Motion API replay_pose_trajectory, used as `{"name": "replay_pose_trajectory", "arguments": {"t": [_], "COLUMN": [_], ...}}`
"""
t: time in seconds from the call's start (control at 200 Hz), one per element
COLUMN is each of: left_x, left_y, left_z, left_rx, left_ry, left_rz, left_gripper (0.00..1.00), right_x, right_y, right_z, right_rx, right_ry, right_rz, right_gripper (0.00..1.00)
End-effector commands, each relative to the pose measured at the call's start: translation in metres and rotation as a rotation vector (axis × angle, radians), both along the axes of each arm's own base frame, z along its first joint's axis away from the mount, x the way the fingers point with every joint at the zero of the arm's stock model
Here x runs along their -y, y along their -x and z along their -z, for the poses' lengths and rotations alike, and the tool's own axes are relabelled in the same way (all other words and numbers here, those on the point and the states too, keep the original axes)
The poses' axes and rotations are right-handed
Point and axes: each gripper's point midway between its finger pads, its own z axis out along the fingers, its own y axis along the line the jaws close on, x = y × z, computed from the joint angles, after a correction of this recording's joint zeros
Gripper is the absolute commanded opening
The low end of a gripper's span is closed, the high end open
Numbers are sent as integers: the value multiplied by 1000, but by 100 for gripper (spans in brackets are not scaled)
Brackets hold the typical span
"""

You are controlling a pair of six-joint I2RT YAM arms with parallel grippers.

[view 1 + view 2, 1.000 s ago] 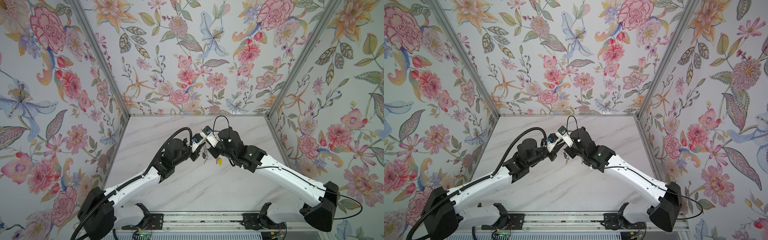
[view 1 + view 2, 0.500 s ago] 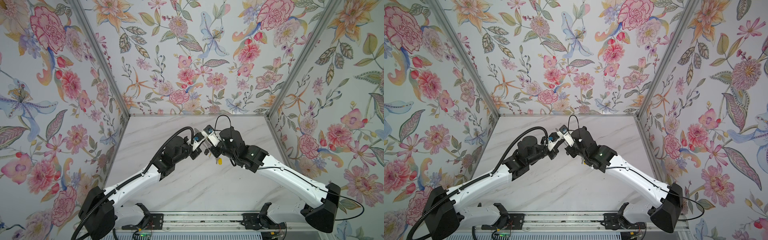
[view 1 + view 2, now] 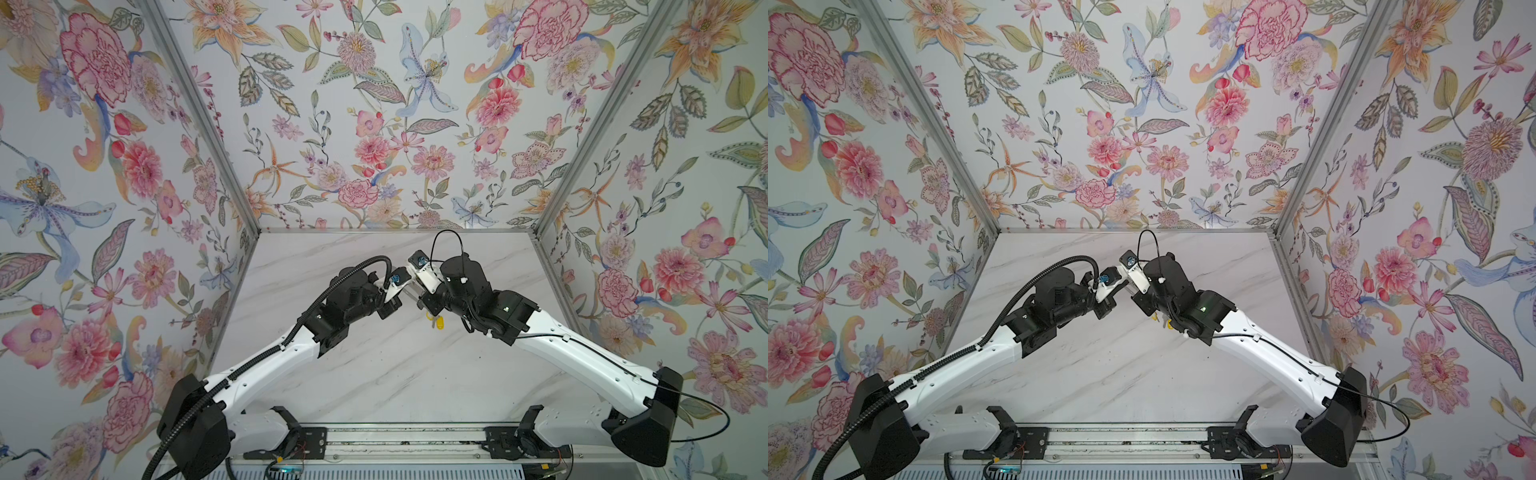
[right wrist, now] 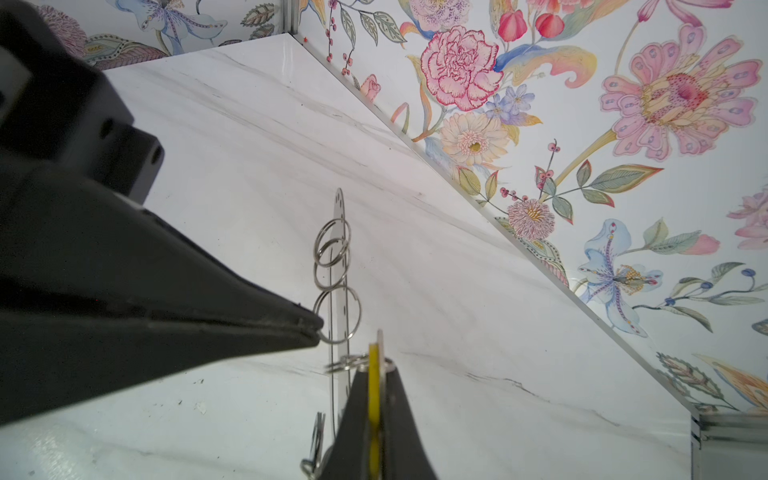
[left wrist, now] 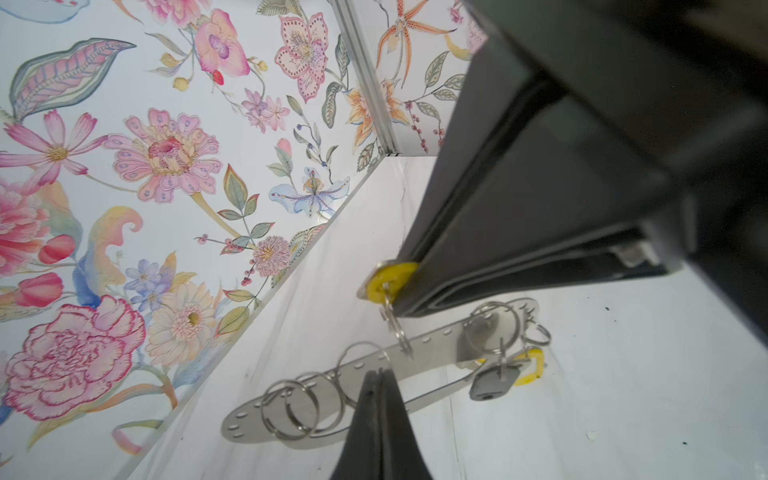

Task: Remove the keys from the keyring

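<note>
The keyring point(image 5: 428, 357) is a flat silver strip with small holes, held above the marble table, and several split rings point(image 5: 291, 409) hang through it. My left gripper point(image 5: 379, 371) is shut on one split ring point(image 4: 337, 313) at the strip's edge. My right gripper point(image 4: 376, 361) is shut on the yellow tag point(image 5: 388, 277) of one of the keys, whose small ring still links it to the strip. Another key point(image 5: 492, 384) with a yellow tag hangs from the strip's far end. In both top views the grippers meet mid-table, with yellow tags point(image 3: 437, 322) dangling beneath.
The white marble table point(image 3: 374, 374) is enclosed by floral walls on the left, back and right point(image 3: 415, 124). Both arm bases sit on a rail point(image 3: 395, 436) at the front edge. The two wrists crowd close together above the table's middle.
The left gripper's jaws have closed from slightly apart to shut on the split ring. Both arms have barely shifted, and the right gripper keeps its grip on the yellow tag.
</note>
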Motion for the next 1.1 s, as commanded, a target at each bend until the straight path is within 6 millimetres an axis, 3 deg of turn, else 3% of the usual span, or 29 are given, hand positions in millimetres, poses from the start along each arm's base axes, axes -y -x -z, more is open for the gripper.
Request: {"name": "replay_pose_trajectory", "arguments": {"t": [0.0,0.16,0.415,0.881,1.096], "left_x": [7,8,1,-1,-2], "left_y": [18,13,-11,-12,-13], "left_z": [-23,-11,-6,-35,-37], "left_rx": [-29,-68,-69,-14,-6], "left_ry": [114,102,76,184,192], "left_rz": [93,70,-33,-22,-27], "left_gripper": [14,26,26,26,26], "right_x": [-8,-14,-17,-17,-16], "right_y": [6,10,16,16,16], "right_z": [-20,-22,-26,-20,-19], "right_rx": [18,6,6,-3,-1], "right_ry": [-41,-60,-72,-41,-32], "right_rz": [-55,-81,-109,-111,-108], "right_gripper": [0,0,0,0,0]}}
